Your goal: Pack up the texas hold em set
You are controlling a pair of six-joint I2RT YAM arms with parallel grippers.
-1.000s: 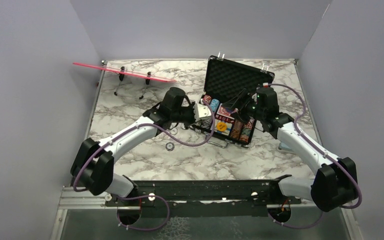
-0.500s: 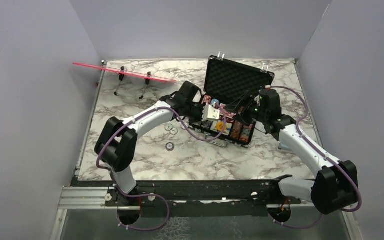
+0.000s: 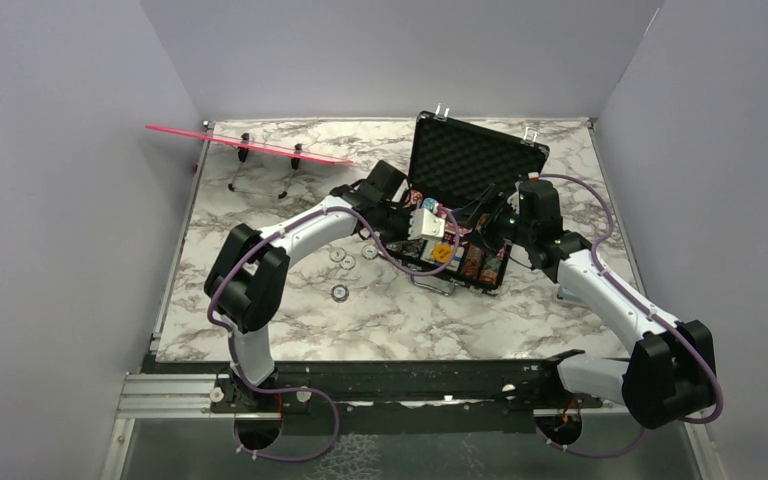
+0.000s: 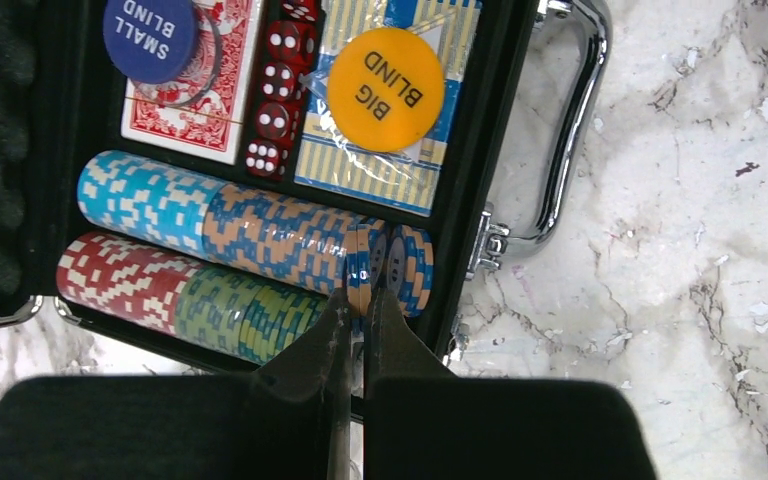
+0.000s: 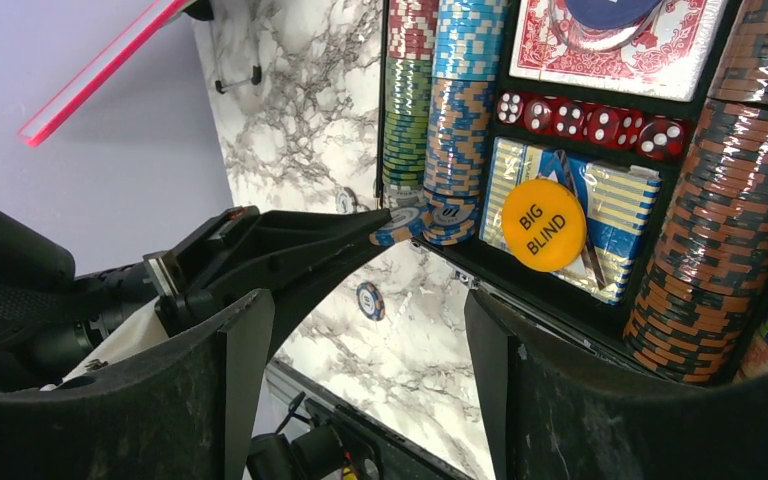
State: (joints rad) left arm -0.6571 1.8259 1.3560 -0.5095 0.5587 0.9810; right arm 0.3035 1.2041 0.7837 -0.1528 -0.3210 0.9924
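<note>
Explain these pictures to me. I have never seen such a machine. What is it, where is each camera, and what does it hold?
These are two robot arms bolted at the edge of a table. One picture looks down from above; the other two come from a camera on each wrist. On the table stands an open black case with rows of poker chips, cards and dice. A few loose chips lie beside it, and a pink strip on wire legs stands at the back. The left fingers are shut on one chip at the end of a row. The right fingers are open above the case, holding nothing.
</note>
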